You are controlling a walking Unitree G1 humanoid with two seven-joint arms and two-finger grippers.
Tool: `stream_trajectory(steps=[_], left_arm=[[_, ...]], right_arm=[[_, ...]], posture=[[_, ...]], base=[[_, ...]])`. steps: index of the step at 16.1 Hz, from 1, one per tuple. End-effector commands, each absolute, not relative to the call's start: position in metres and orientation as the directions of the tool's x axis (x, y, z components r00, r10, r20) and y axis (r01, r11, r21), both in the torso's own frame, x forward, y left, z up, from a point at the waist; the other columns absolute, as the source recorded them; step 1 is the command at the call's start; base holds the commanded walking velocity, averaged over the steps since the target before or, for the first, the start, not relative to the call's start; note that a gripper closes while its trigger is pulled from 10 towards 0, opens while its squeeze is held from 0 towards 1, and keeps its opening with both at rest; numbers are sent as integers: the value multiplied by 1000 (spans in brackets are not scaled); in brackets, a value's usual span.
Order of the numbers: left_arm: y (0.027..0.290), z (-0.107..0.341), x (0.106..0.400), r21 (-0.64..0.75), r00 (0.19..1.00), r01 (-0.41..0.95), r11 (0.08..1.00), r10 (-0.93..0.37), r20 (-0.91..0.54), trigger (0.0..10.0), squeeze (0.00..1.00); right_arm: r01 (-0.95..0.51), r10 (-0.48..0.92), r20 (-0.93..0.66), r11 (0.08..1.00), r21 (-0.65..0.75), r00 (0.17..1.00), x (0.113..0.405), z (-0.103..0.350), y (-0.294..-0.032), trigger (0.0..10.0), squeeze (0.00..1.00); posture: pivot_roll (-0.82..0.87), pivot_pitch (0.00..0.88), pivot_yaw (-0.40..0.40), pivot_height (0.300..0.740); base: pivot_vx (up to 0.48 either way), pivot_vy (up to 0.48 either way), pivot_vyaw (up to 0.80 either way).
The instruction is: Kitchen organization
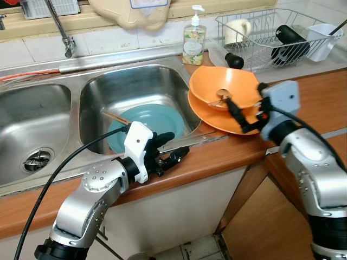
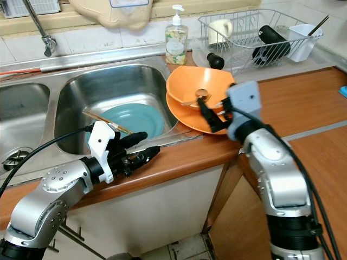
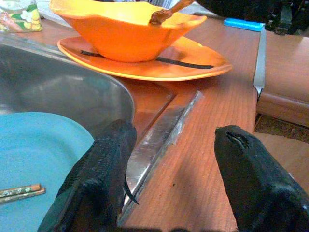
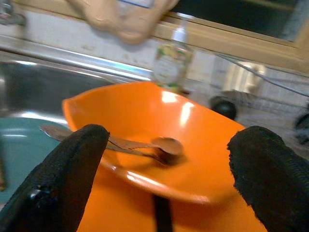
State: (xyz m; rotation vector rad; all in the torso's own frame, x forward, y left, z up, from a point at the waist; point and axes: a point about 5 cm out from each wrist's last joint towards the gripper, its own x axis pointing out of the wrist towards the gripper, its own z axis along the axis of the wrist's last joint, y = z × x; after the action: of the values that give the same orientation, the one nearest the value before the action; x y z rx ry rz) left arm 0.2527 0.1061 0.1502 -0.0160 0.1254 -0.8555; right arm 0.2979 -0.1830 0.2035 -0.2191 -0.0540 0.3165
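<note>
An orange bowl (image 1: 222, 86) sits on an orange plate (image 1: 214, 119) on the wooden counter, just right of the sink. A wooden spoon (image 1: 222, 97) lies inside the bowl. My right gripper (image 1: 237, 115) is open at the bowl's near right rim, with the spoon (image 4: 164, 145) straight ahead between its fingers (image 4: 58, 179). A teal plate (image 1: 146, 122) rests in the right basin with wooden chopsticks (image 1: 115, 116) lying across it. My left gripper (image 1: 176, 145) is open and empty, hovering over the sink's front edge beside the teal plate (image 3: 38, 154).
A soap bottle (image 1: 194, 40) stands behind the bowl. At the back right, a wire dish rack (image 1: 271, 32) holds a mug, a black bottle and a white container. The faucet (image 1: 62, 32) rises over the left basin (image 1: 32, 124). A blue object (image 2: 342, 89) lies at the far right.
</note>
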Motion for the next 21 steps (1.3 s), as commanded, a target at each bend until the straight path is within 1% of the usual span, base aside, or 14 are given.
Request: stream_trajectory(steps=[1, 4, 7, 8, 9, 11, 16, 17, 18, 19, 21], left_arm=[[103, 156, 254, -43, 637, 765, 642, -765, -94, 10000, 0], [103, 156, 253, -44, 639, 763, 645, -763, -93, 10000, 0], [103, 155, 253, -46, 637, 765, 642, -765, -96, 10000, 0], [102, 156, 254, -46, 634, 767, 640, -767, -95, 10000, 0], [102, 157, 255, -44, 631, 770, 637, -770, -94, 10000, 0], [101, 157, 256, -41, 630, 771, 635, -771, -92, 10000, 0], [102, 158, 256, -38, 636, 767, 641, -766, -91, 10000, 0], [103, 158, 256, -36, 638, 765, 643, -764, -92, 10000, 0], [103, 158, 256, -35, 641, 763, 646, -762, -93, 10000, 0], [103, 158, 256, -35, 641, 763, 646, -762, -93, 10000, 0], [103, 158, 256, -33, 640, 763, 645, -763, -92, 10000, 0]], right_arm=[[-271, 285, 32, 936, -226, 958, 297, 207, -192, 10000, 0], [-193, 204, 28, 956, -219, 978, 284, 208, -216, 10000, 0], [-189, 194, 1, 959, -209, 981, 274, 198, -219, 10000, 0], [-208, 216, 18, 959, -194, 976, 273, 199, -215, 10000, 0], [-273, 288, 69, 948, -165, 955, 271, 207, -202, 10000, 0], [-326, 342, 86, 932, -158, 936, 274, 209, -187, 10000, 0], [-298, 306, 52, 947, -122, 951, 285, 199, -174, 10000, 0], [-298, 303, 46, 950, -92, 952, 288, 196, -168, 0, 0], [-309, 312, 33, 948, -72, 950, 292, 190, -161, 0, 0], [-309, 312, 31, 948, -73, 950, 292, 189, -161, 0, 0], [-269, 270, 13, 962, -54, 963, 298, 183, -158, 0, 0]], posture=[[-9, 0, 67, 740], [-11, 0, 63, 740], [-16, 0, 72, 740], [-16, 0, 72, 740], [-17, 0, 77, 740], [-11, 0, 75, 740], [1, 0, 66, 740], [5, 0, 63, 740], [7, 0, 62, 740], [7, 0, 62, 740], [5, 0, 62, 740]], base=[[0, 0, 0], [0, 0, 0], [0, 0, 0], [0, 0, 0], [0, 0, 0], [0, 0, 0], [0, 0, 0], [0, 0, 0], [0, 0, 0], [0, 0, 0], [0, 0, 0]])
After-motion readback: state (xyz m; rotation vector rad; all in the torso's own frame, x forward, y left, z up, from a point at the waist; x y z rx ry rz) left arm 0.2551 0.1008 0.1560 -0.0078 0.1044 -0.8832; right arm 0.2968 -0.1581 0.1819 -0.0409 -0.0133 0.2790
